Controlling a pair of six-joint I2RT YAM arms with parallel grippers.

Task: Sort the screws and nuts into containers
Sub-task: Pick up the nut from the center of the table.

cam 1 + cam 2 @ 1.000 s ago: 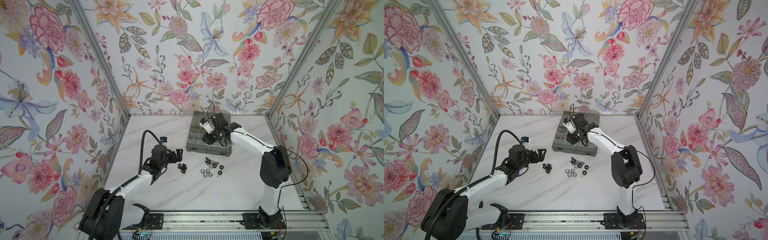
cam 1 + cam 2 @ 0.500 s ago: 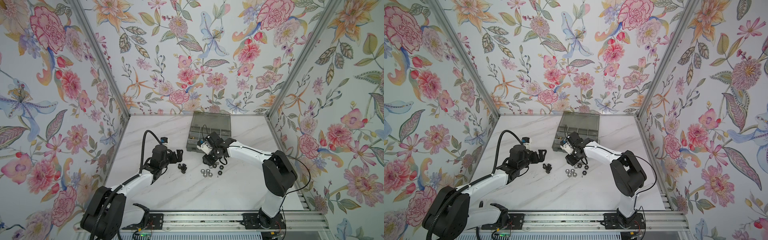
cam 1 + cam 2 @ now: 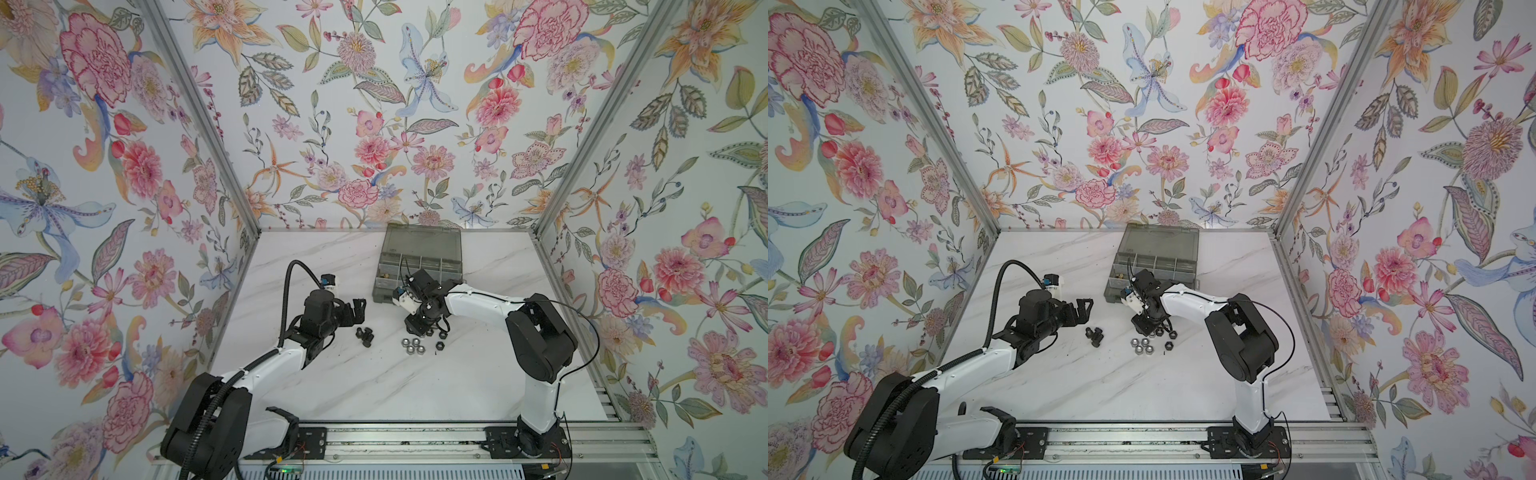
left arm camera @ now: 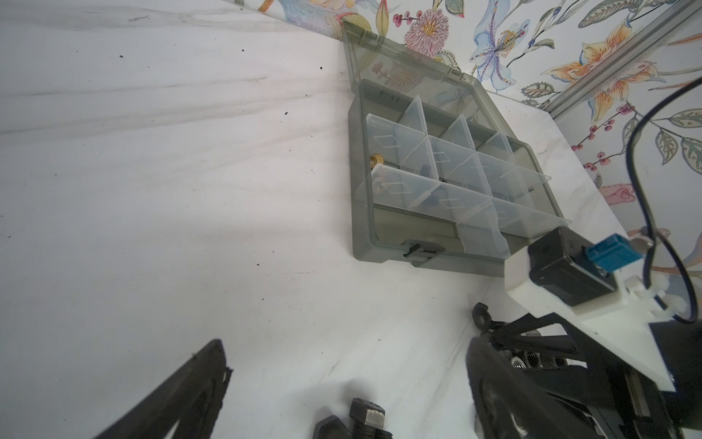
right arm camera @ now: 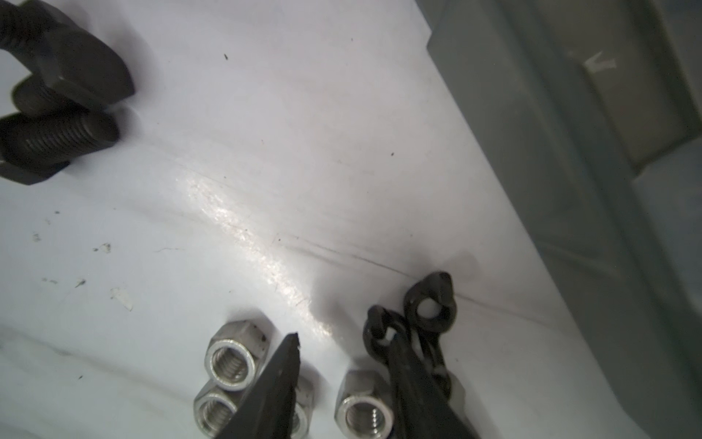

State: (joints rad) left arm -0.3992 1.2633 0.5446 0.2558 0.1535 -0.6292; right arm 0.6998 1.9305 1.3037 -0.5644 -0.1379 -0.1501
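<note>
While the right gripper hangs half-parted over the clustered silver nuts mid-tabletop and the left gripper gapes empty by the black screws, closing may pinch two nuts or flick one away from the containers at the back edge.

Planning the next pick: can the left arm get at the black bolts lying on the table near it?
Probably yes. The left gripper hangs open just beside the black bolts, nothing lies between them, and the right gripper is away over the silver nuts.
</note>
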